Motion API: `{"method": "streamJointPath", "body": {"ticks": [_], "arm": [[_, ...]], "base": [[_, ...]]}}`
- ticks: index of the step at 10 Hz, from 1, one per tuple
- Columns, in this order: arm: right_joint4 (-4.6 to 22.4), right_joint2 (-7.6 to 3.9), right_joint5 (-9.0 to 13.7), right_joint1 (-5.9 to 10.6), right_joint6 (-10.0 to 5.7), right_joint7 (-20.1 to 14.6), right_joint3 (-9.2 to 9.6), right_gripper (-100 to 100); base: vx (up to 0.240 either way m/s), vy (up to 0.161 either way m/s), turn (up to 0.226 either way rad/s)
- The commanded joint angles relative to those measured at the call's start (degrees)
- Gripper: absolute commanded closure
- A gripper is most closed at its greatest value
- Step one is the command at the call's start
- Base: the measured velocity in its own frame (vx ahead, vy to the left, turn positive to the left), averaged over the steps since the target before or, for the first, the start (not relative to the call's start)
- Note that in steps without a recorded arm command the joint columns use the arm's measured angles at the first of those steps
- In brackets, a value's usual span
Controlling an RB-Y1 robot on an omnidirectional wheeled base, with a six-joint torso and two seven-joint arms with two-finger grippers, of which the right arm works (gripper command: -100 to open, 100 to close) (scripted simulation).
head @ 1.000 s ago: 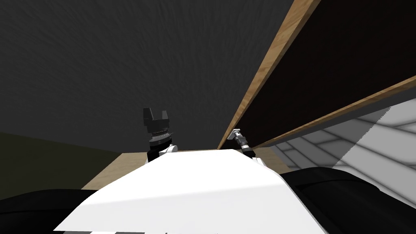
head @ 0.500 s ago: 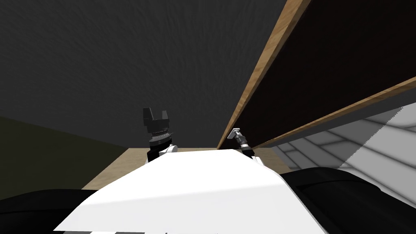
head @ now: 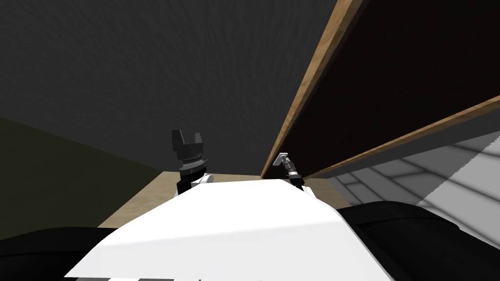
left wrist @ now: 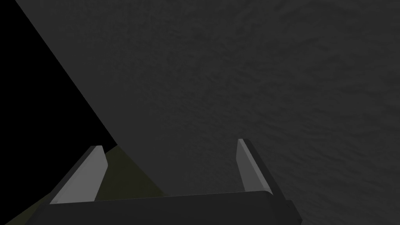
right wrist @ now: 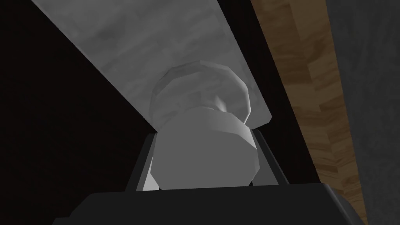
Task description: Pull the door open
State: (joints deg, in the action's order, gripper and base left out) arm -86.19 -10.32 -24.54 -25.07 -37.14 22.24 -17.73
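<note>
Left hand: held wide and empty toward the dark grey wall, probably parked clear of the swing. Stood on tan floor, close up to a wooden frame with a black area beyond. Right hand: clamped on the pale round knob, squeezed from both sides, gripped that way to drag the black door along on a backward draw. Door just beside the frame, seemingly ajar, though hard to read. Pale brick wall at far right.
</note>
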Motion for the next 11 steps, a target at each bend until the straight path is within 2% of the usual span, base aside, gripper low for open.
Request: {"method": "streamJointPath", "body": {"ticks": [1,2,4,5,7,8,10,11], "arm": [[-0.05,-0.18,2.86,0.66,0.29,-2.86,1.01,100],[-0.05,-0.18,3.04,0.66,0.29,-3.27,1.01,100],[0.12,-0.52,6.85,1.33,0.98,-6.82,2.13,100],[0.12,-0.52,7.07,1.33,0.98,-7.15,2.13,100],[0.30,-0.87,10.92,2.05,1.71,-10.59,3.32,100],[0.30,-0.87,11.35,2.05,1.71,-11.18,3.32,100],[0.49,-1.25,15.31,2.79,2.46,-14.76,4.56,100],[0.49,-1.25,15.81,2.79,2.46,-15.33,4.56,100]], "base": [[-0.104,-0.042,0.089],[-0.069,-0.020,0.051],[-0.065,-0.024,0.080],[-0.059,-0.025,0.050],[-0.075,-0.029,0.082],[-0.066,-0.027,0.062],[-0.060,-0.031,0.089],[-0.068,-0.033,0.062]]}}
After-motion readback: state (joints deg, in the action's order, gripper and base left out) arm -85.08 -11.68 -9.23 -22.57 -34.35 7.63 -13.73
